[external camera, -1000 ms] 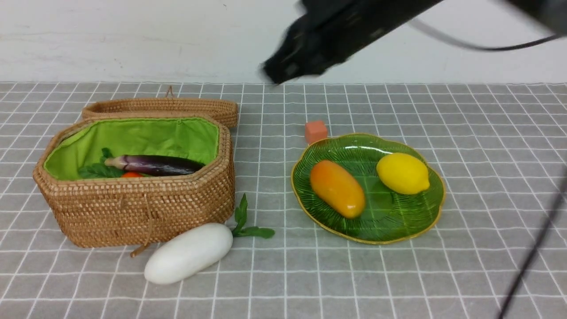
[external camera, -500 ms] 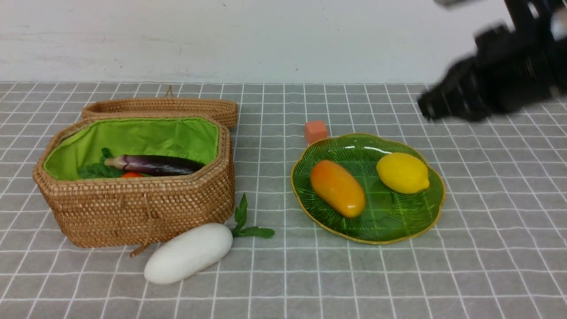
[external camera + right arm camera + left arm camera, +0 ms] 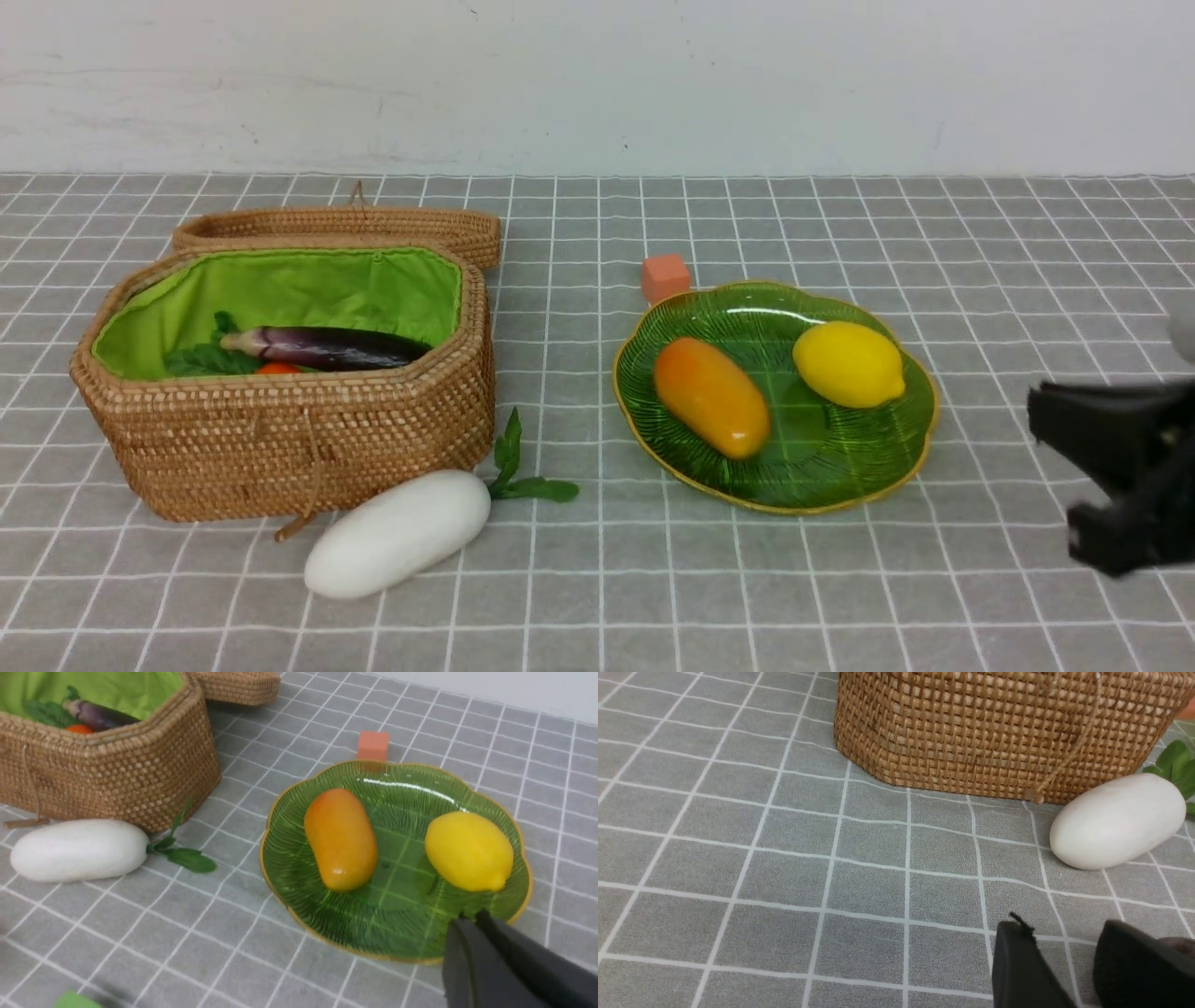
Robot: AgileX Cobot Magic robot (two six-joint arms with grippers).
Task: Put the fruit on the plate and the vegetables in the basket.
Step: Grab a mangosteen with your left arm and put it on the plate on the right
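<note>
The basket (image 3: 299, 439) stands open at the left and holds the aubergine (image 3: 336, 347) and a red, tomato-like thing. The white vegetable (image 3: 397, 532) lies on the cloth against the basket's front, and also shows in the left wrist view (image 3: 1115, 821). The plate (image 3: 840, 485) holds the mango-like fruit (image 3: 711, 397) and the lemon (image 3: 848, 364). The round dark fruit is not clearly in view. My right gripper (image 3: 1038, 413) is shut and empty, raised above the table to the right of the plate. My left gripper (image 3: 1059, 933) is open and empty over bare cloth, short of the white vegetable.
The woven lid (image 3: 345, 229) lies behind the basket. A small orange cube (image 3: 666, 276) sits just behind the plate. A dark brownish bit (image 3: 1178, 945) shows past one left finger; I cannot tell what it is. A green object (image 3: 77, 1000) pokes in at the right wrist view's edge.
My right arm has swung from high over the back middle of the table to the right and a little down. Nothing on the table has moved.
</note>
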